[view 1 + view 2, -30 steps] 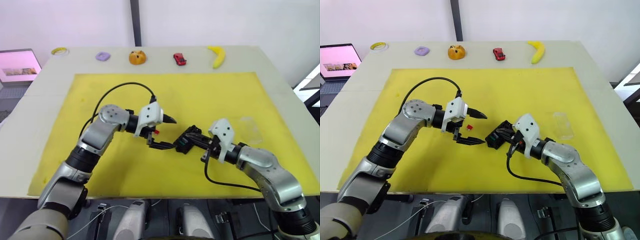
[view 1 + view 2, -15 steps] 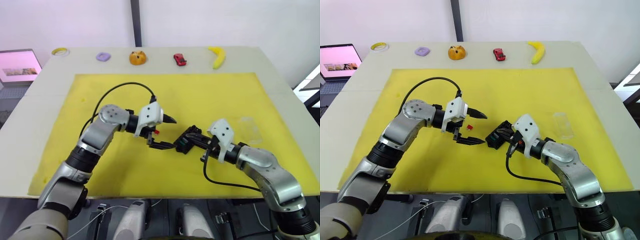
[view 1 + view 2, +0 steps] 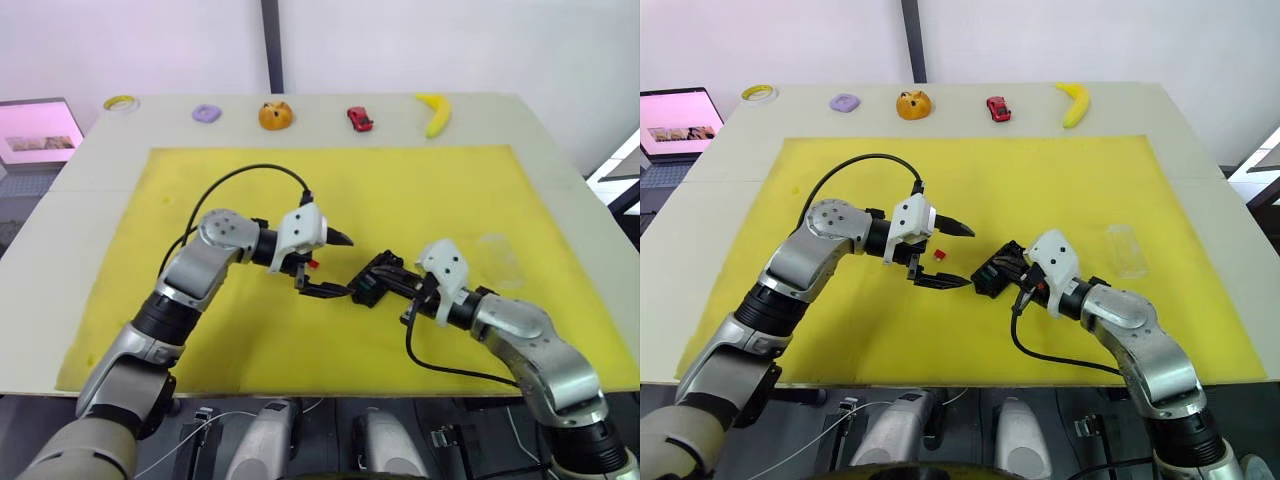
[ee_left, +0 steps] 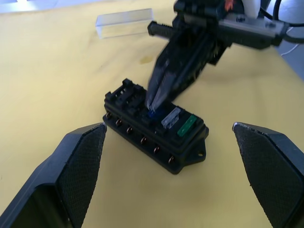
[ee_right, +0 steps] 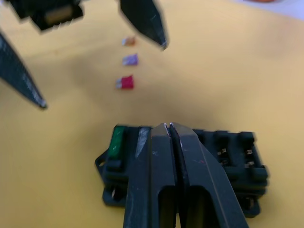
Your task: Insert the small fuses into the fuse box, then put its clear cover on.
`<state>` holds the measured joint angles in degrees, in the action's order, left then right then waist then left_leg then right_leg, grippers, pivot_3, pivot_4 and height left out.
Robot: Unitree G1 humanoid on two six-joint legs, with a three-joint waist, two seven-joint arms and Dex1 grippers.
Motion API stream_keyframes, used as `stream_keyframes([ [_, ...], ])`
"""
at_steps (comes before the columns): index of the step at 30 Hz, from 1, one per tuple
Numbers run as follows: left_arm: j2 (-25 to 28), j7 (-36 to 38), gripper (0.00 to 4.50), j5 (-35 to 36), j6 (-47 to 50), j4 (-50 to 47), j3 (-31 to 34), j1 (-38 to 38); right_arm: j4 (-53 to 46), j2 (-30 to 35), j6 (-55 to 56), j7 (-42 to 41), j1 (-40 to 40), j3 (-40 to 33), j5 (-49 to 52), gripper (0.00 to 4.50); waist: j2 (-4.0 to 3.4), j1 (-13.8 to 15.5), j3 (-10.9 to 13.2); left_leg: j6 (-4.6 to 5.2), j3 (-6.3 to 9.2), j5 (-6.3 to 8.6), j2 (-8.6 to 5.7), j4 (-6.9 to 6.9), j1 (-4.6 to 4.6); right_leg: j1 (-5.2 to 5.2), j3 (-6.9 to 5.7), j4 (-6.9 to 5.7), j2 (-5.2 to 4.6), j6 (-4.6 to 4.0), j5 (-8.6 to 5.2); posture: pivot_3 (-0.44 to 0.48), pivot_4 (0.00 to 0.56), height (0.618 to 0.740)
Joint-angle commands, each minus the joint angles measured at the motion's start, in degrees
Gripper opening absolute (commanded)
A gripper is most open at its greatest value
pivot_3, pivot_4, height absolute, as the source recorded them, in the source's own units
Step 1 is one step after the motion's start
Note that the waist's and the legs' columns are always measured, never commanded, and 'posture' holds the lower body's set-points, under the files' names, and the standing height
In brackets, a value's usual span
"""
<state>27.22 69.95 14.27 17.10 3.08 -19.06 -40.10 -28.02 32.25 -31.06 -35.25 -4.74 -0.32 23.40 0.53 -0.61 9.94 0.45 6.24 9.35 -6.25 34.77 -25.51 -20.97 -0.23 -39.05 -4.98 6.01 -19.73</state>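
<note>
Mid-frame, the right tool (image 4: pixel 153 102), pressed together, pins a small blue fuse (image 4: pixel 152 114) into the black slotted fuse box (image 4: pixel 156 130); the left tool (image 3: pixel 952 255) hovers spread wide beside.

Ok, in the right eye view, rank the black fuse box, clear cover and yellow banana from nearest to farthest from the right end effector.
1. Black fuse box, at the right end effector.
2. Clear rectangular plastic cover, on the mat's right side.
3. Yellow banana, at the table's far edge.
</note>
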Motion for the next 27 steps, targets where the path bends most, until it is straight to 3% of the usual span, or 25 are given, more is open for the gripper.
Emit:
stream_keyframes([
  [1,2.46,-0.81,4.50,2.80,2.74,-5.24,4.50,2.24,-8.32,1.84,-2.07,-0.67,0.19,-8.32,7.06,0.10,-0.01,-0.04,0.01,0.00,0.00,0.00,0.01,-0.02,-0.04,-0.04,0.00,0.00,0.00,0.00,0.00,0.000,0.150,0.735],
  [4,4.66,-2.18,4.50,5.04,5.92,-9.05,7.78,5.35,-11.27,4.44,-4.96,-1.06,2.48,-13.98,10.99,0.10,-0.01,-0.02,0.01,0.00,0.01,0.00,0.03,-0.09,-0.03,-0.07,0.00,0.00,0.00,-0.01,0.00,0.000,0.150,0.735],
  [9,10.34,-9.17,4.50,8.63,13.36,-15.48,18.94,16.85,-10.38,10.45,-7.60,-4.79,14.09,-29.05,13.13,0.10,-0.01,0.14,0.01,0.03,0.00,0.02,0.02,-0.09,-0.02,-0.02,0.01,0.04,-0.03,-0.01,-0.01,0.000,0.150,0.735],
  [13,14.57,-12.64,4.50,11.79,17.87,-15.85,29.43,26.41,-6.01,13.33,-6.12,-10.76,23.94,-38.91,11.64,1.26,-0.02,0.21,0.01,0.04,-0.01,0.03,0.04,-0.10,0.02,-0.01,0.01,0.04,-0.02,-0.03,-0.02,0.000,0.150,0.735],
  [19,19.26,-13.66,4.50,13.82,20.49,-12.21,39.41,35.67,4.79,15.58,0.20,-16.36,31.93,-47.46,5.97,4.42,-0.03,0.88,0.00,0.02,-0.04,0.07,0.06,-0.11,0.06,-0.12,0.02,0.14,-0.06,-0.23,-0.14,0.000,0.150,0.735],
  [27,21.31,-14.62,4.50,15.67,22.51,-7.76,44.48,38.53,10.58,16.62,2.85,-17.27,32.51,-52.25,4.10,4.42,-0.08,1.37,0.01,-0.13,-0.09,0.17,0.07,-0.25,0.04,-0.19,0.06,0.27,-0.11,-0.44,-0.25,0.000,0.150,0.735],
])
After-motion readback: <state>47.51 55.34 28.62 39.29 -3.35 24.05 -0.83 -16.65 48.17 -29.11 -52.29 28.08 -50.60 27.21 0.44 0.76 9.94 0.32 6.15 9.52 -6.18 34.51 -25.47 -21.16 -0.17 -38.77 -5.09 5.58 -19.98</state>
